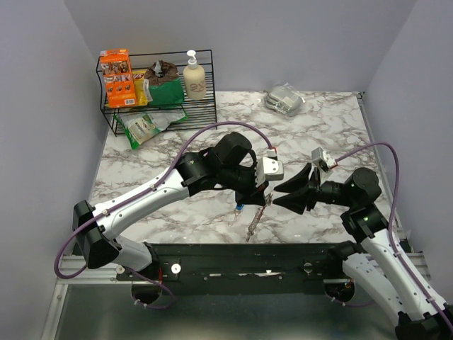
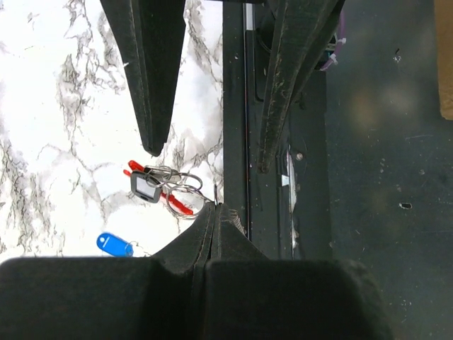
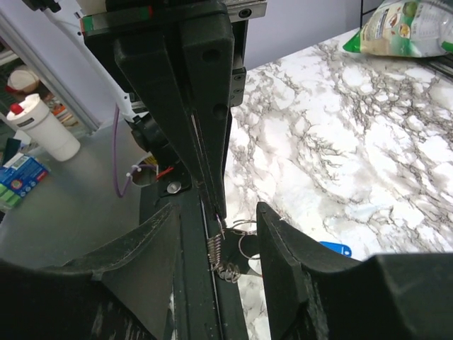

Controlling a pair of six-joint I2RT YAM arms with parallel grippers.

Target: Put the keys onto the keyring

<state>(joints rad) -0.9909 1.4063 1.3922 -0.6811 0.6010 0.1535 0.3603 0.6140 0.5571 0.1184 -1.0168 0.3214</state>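
The left end effector [image 2: 214, 211] reaches to the middle of the marble counter [image 1: 163, 152], close to its near edge, and the right end effector [image 1: 275, 195] faces it from the right, almost tip to tip. From above, the keyring [image 1: 253, 225] is only a thin reddish-silver streak below the left end effector, with a blue speck just left of it. The left wrist view shows more: its own fingers are pressed fully together on a wire ring of the keyring, and the red clip [image 2: 172, 199], a small dark-framed tag [image 2: 145, 185] and loops of ring lie bunched just to the left of the pinch. The blue-headed key [image 2: 115, 244] sits apart from that bunch, over the marble; whether it is joined to the ring cannot be told. The right wrist view shows the short chain [image 3: 216, 251] dangling below the closed left fingertips. The right end effector's fingers stand partly apart on either side of the chain, holding nothing. At the far left, a wire rack [image 1: 159, 88] holds an orange box [image 1: 117, 76], a soap bottle [image 1: 194, 78] and green bags.
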